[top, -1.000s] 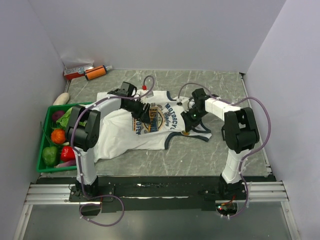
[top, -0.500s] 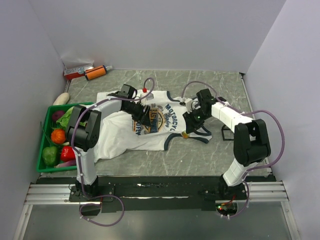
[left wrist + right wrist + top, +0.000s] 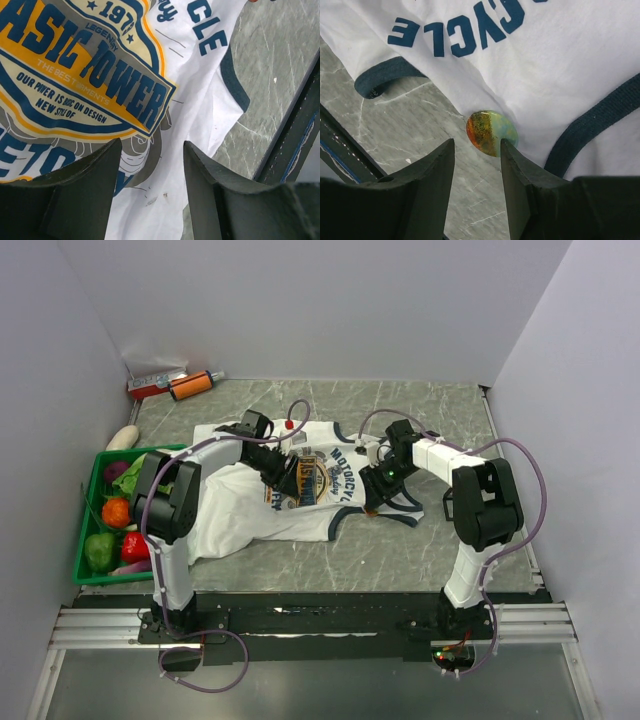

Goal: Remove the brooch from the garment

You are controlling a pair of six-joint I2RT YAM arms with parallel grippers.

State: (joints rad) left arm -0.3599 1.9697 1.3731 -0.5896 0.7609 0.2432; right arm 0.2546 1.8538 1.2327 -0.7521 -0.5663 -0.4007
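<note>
while on jersey, glossy oval brooch

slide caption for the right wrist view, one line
Open right gripper hovers by the oval orange-and-teal brooch at the edge of the white jersey, grey table beneath.

Left arm, right arm inward, jaws apart.

A green basket sits at the left edge of the grey marbled counter, holding an orange vegetable, a green pepper and a red one. A cream oblong lies just beyond it. An orange tube lies in the far-left corner.
</note>
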